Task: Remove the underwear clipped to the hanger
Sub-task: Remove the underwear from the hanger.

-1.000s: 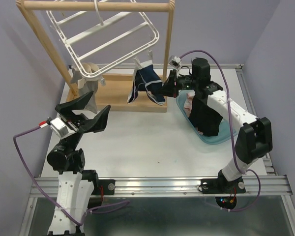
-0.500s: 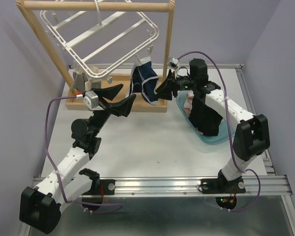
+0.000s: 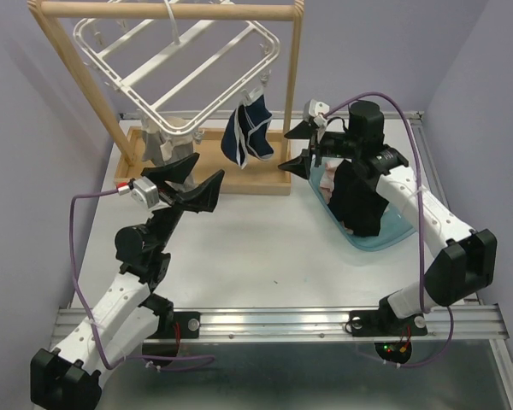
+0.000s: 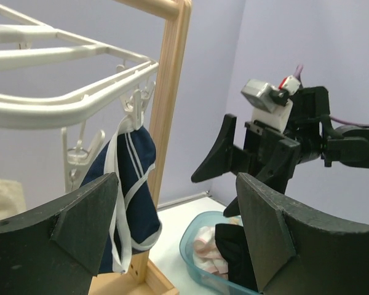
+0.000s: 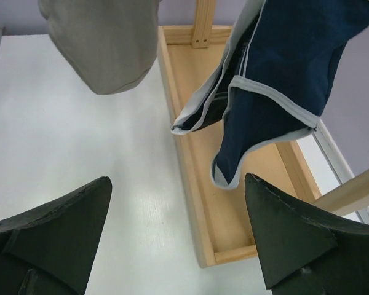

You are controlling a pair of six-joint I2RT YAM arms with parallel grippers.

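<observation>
The white hanger [image 3: 179,68] hangs tilted from the wooden rail. Navy underwear with white trim [image 3: 246,132] dangles from a clip at its right corner. A grey-cream piece [image 3: 158,141] hangs at the left. My right gripper [image 3: 292,147] stands open just right of the navy piece, apart from it. In the right wrist view the navy underwear [image 5: 283,80] and the grey-cream piece [image 5: 104,43] hang above my open gripper [image 5: 178,239]. My left gripper [image 3: 198,175] is open, lower left of the navy piece. In the left wrist view the gripper [image 4: 178,227] is empty, the navy piece [image 4: 132,178] beyond its left finger.
The wooden stand's post [image 3: 292,77] and its base tray [image 3: 239,175] sit behind the navy piece. A teal basin [image 3: 385,243] under my right arm holds black cloth [image 3: 359,201] and a pink-white piece [image 3: 329,179]. A purple wall stands behind.
My right gripper opened, let go of the navy underwear and drew back right. The underwear swung back under its clip. My left arm moved down toward the stand.
</observation>
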